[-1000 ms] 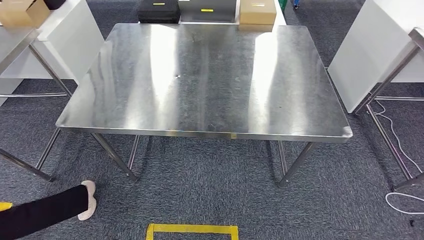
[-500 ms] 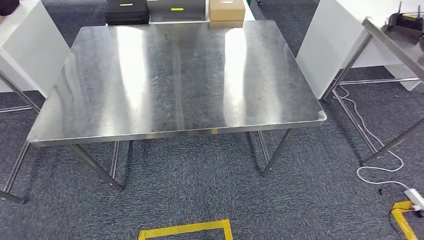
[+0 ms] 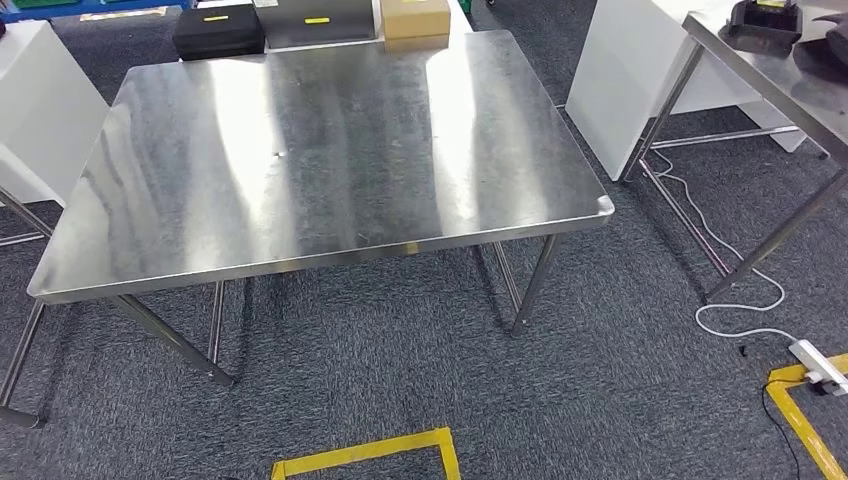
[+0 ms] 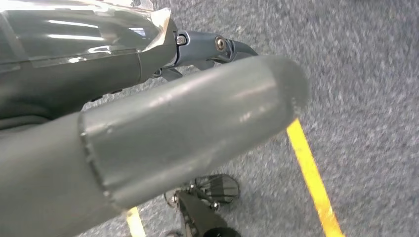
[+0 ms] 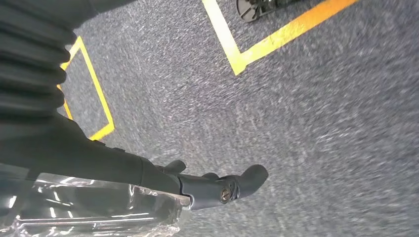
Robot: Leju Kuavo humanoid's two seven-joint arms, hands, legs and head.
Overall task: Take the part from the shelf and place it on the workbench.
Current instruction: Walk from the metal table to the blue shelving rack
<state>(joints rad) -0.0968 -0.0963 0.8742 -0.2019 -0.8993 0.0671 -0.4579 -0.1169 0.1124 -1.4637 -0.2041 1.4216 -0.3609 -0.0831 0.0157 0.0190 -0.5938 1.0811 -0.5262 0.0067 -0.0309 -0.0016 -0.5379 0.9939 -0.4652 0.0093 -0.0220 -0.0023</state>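
The steel workbench (image 3: 320,150) stands ahead and to my left, its top bare and shiny. A second steel table (image 3: 800,95) enters at the far right, with dark parts (image 3: 765,22) on its top. My left hand (image 4: 188,118) hangs over the carpet, its thick grey thumb and darker fingers (image 4: 217,47) stretched out, a glossy film-covered surface alongside them. My right hand (image 5: 148,173) also hangs above the floor, its dark fingers (image 5: 242,182) extended. I see nothing gripped in either hand.
A black case (image 3: 218,30) and a cardboard box (image 3: 414,17) sit behind the workbench. A white cabinet (image 3: 630,70) stands between the two tables. A white cable (image 3: 720,300) and a power strip (image 3: 815,362) lie on the carpet at right. Yellow tape (image 3: 365,452) marks the floor.
The whole view has swung to the right: the workbench slid left, the second table and power strip came in, and the person's leg at lower left left the picture.
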